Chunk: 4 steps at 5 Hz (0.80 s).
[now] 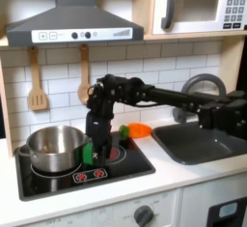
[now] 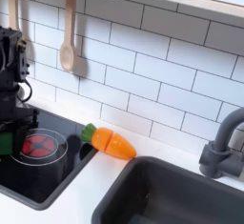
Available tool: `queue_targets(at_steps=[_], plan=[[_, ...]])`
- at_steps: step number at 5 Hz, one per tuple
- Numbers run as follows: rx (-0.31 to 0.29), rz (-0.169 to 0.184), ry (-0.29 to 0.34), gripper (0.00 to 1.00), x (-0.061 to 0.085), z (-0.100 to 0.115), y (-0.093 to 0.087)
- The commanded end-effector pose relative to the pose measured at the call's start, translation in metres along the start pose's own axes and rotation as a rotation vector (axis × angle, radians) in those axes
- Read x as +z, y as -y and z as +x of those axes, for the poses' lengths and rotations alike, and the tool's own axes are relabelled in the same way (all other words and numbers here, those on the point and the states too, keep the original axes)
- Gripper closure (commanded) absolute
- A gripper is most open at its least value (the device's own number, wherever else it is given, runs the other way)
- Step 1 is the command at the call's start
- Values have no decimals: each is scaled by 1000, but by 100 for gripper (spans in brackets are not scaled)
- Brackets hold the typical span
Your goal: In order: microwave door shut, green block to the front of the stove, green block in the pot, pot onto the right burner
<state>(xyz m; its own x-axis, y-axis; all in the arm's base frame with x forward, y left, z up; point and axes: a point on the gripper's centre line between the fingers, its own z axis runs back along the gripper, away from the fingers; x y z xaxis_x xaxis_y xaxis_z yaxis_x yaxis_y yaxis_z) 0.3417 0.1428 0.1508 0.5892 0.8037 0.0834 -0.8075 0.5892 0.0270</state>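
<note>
A toy kitchen with white tile backsplash holds the black stove (image 1: 72,168) set into a pale table. The gripper (image 1: 90,152) hangs low over the cooktop, pinching the green block (image 1: 87,154) between its fingers, just above the stove surface. The pot (image 1: 53,146) sits just beside it, toward the first exterior view's left, so the block likely needs lifting over the near rim. The microwave door (image 1: 198,7) looks closed.

Orange toy carrot (image 2: 111,143) lies on tabletop (image 2: 91,190) beside dark sink (image 1: 198,142), grey faucet (image 2: 221,152) behind, wooden spoon (image 2: 67,39) on tiled wall (image 2: 152,66).
</note>
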Motion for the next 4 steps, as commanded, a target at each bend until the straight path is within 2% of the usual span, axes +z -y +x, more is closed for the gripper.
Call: queue_targets(at_steps=[1, 3, 4], plan=[[-23, -53, 13, 100, 21, -5, 0], [-38, -72, -12, 100, 23, -8, 3], [-32, -97, -1, 100, 37, -8, 4]])
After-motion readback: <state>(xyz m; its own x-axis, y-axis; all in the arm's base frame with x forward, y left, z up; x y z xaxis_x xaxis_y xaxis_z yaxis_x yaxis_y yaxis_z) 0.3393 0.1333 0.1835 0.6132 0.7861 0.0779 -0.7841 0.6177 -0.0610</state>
